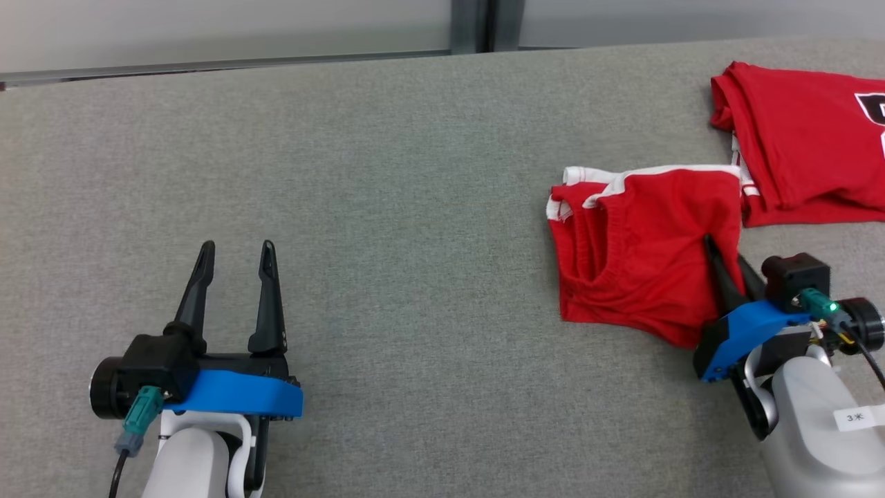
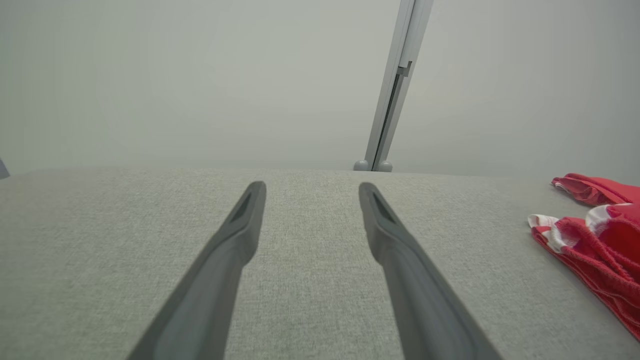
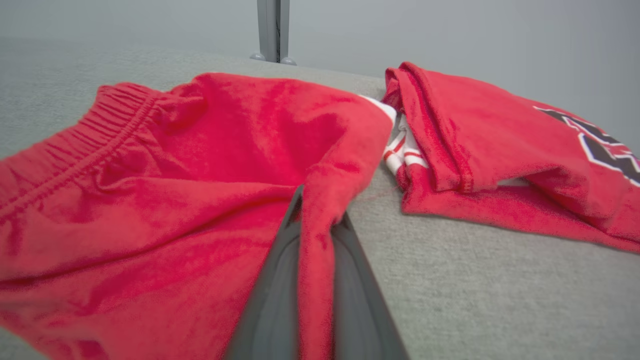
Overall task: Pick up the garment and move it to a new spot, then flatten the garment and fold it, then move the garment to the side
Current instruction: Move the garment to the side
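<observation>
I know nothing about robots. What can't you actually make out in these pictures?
- The print on the red shirt: cut off by the right edge in the head and right wrist views.
- Tips of the right end effector: buried in a fold of the red shorts, so how many layers it pinches is unclear.

A small white sticker (image 1: 857, 417) sits on the robot's pale right forearm (image 1: 805, 436). It reads "3" followed by a mark that looks like "米". The folded red shirt (image 1: 809, 138) at the far right of the surface carries a black print edged in white (image 1: 872, 111), cut off at the picture's edge and unreadable.
</observation>
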You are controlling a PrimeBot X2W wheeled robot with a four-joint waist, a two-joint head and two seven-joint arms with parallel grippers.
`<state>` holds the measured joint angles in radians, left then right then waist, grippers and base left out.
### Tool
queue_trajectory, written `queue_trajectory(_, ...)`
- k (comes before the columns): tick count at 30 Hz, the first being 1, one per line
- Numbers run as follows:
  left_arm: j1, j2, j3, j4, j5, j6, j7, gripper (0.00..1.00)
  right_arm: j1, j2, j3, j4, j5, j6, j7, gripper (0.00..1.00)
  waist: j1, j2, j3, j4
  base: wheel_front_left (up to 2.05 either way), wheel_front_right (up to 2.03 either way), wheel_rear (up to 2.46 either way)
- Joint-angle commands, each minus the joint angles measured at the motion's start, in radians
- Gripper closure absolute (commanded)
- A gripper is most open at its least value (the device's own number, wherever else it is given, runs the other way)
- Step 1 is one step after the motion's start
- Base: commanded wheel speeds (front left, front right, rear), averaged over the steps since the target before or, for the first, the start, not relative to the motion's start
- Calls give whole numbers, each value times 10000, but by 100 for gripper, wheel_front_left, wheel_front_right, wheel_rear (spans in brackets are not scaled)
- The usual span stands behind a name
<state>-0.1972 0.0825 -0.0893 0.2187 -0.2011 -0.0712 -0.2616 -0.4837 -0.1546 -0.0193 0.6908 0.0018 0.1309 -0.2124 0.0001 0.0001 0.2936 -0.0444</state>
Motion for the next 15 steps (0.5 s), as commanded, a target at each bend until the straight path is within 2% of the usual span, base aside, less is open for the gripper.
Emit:
queue_trajectory(1, -207, 15, -3, -41, 77, -33, -41, 0, -67, -94, -12, -207, -3, -2, 16, 100, -1, -1, 59, -62, 0, 0, 0)
queue_trajectory(8, -475, -50, -87, 0, 127, -88, -42, 0, -490, -639, 383, -1249, 66, -2, 356, 100, -1, -1, 258, -69, 0, 0, 0)
queue_trajectory(15, -835, -32, -91, -184, 175, -186, -41, 0, -1639, -1769, 897, -2090, 147, -2, 1372, 100, -1, -1, 879, 172, 0, 0, 0)
